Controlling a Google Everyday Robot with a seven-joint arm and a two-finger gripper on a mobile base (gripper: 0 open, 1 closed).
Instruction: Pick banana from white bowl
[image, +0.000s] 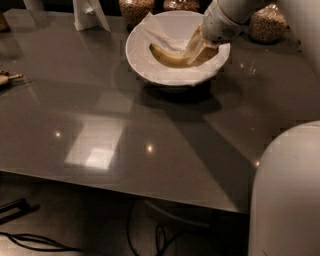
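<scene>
My hand (200, 48), now shut, meets the banana (167, 56) at its end in the white bowl (165, 79); held off-centre, it could slip.

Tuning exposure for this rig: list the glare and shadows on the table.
Camera view: dim, warm light. A pale rectangular glare patch and small bright specks lie on the glossy table. Camera view: a dark shadow sits under the white bowl. The tool is inside the bowl, at one end of the banana.

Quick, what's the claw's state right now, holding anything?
Claw: down in the white bowl at one end of the banana; shut, and seems to be pinching it.
</scene>
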